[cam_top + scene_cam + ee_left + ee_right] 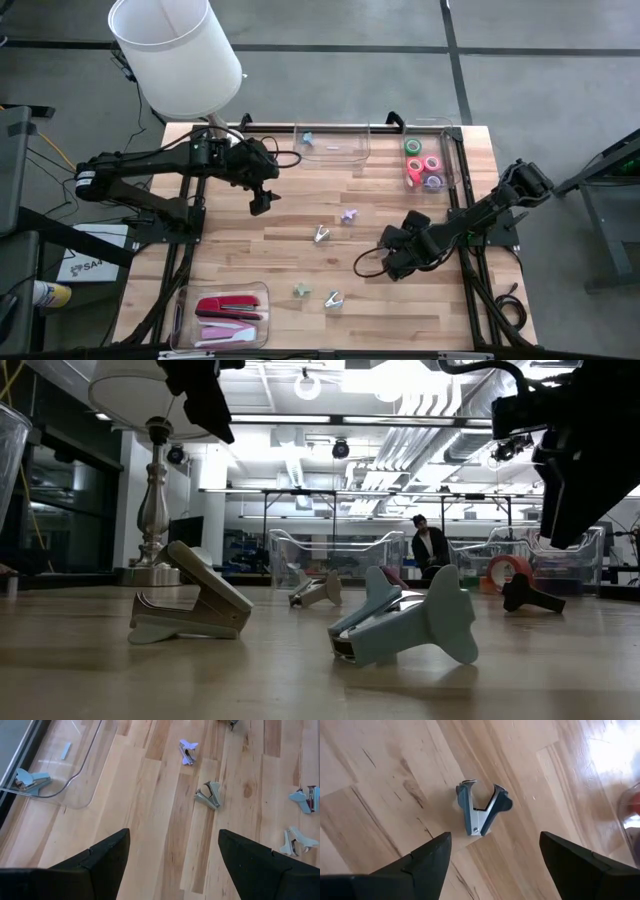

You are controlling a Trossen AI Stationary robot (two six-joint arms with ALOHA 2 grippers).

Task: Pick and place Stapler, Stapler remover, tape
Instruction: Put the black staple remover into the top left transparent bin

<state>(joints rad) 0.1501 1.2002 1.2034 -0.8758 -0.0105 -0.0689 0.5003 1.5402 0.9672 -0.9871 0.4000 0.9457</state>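
A dark blue staple remover (480, 814) lies on its side on the wooden table, just ahead of my right gripper (496, 837), which hangs open above it without touching; it also shows in the low view (528, 595). Several more removers lie loose mid-table, among them a grey one (321, 234) and a lilac one (348, 215). Tape rolls (424, 165) sit in a clear tray (452, 150) at the far right. Red and pink staplers (230, 306) lie in a clear tray (182, 312) at the near left. My left gripper (262, 203) waits open, high over the table's left.
A third clear tray (332, 152) at the far edge holds a pale blue remover (307, 138). A white lamp (175, 50) stands at the far left corner. Two light removers (302, 291) (334, 299) lie near the front edge. A person (430, 545) is in the room behind.
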